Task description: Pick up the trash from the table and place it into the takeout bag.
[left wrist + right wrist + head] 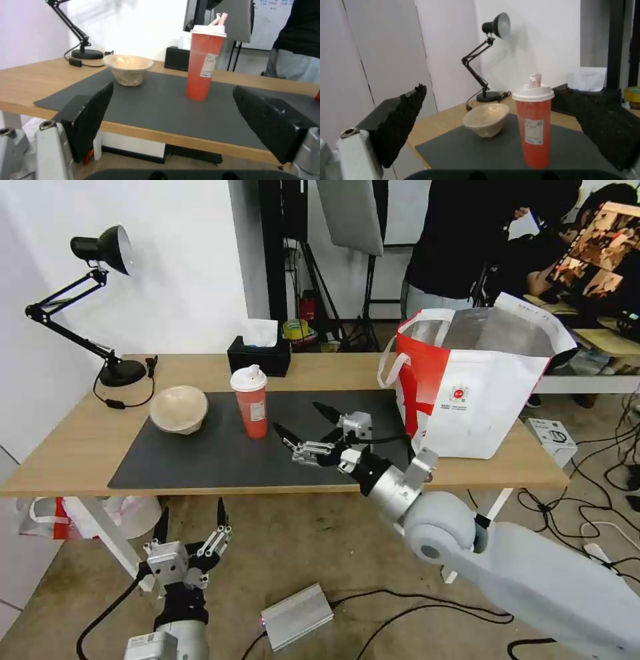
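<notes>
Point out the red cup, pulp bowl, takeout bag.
red cup (252, 410), head view, on its red side wall.
pulp bowl (178, 408), head view, on its inner wall.
takeout bag (493, 407), head view, on its white front panel.

Cup (249, 401) was red, white lid, white label. Pulp bowl (179, 409) beige. Mat (220, 453) dark grey on light-wood table (60, 447). Takeout bag (467, 400) white with red panel, small red logo, silvery lining. Lamp (100, 253) and tissue box (259, 357) black.

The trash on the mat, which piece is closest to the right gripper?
The tall red cup with the white lid. It stands just off the open right gripper, while the beige pulp bowl sits farther along the mat, nearer the desk lamp.
</notes>
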Robot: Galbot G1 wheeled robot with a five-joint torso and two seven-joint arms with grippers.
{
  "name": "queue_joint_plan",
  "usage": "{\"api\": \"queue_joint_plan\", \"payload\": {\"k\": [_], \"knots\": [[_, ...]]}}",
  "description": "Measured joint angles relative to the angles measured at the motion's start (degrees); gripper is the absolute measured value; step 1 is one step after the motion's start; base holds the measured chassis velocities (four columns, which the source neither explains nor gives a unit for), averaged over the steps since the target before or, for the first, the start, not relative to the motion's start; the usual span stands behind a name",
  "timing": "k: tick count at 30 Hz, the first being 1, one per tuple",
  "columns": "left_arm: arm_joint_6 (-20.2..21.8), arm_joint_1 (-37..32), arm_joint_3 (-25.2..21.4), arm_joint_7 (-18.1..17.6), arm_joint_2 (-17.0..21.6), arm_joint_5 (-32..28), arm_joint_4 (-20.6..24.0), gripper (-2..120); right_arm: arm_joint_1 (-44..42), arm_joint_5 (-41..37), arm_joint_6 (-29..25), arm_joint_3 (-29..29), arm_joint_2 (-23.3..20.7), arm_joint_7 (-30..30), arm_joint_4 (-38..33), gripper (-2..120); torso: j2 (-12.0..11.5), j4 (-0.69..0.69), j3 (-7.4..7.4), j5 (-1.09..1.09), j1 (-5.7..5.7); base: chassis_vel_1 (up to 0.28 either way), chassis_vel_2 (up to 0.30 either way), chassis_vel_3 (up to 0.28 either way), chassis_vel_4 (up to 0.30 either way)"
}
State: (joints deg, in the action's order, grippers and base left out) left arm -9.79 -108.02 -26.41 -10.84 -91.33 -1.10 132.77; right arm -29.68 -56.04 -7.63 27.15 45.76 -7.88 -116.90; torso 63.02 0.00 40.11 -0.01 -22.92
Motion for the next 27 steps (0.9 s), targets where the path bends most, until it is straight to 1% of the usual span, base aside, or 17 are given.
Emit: {"api": "queue_joint_plan", "payload": {"k": [13,20,27], "knots": [[0.03,0.08,-0.10,0.00,0.02,-0.06,-0.06,95,1.97,0.40,1.16,2.38,2.20,-0.03,2.44,100,0.00,0.00,0.00,0.00,0.01,0.000,0.000,0.000,0.000],[0.09,0.10,-0.09,0.00,0.02,-0.08,-0.02,95,2.60,3.29,2.78,2.90,4.46,-1.64,4.47,100,0.00,0.00,0.00,0.00,0.00,0.000,0.000,0.000,0.000],[0.13,0.11,-0.08,-0.01,0.02,-0.07,0.00,95,2.91,4.40,3.93,3.22,6.39,-2.41,6.05,100,0.00,0.00,0.00,0.01,0.01,0.000,0.000,0.000,0.000]]}}
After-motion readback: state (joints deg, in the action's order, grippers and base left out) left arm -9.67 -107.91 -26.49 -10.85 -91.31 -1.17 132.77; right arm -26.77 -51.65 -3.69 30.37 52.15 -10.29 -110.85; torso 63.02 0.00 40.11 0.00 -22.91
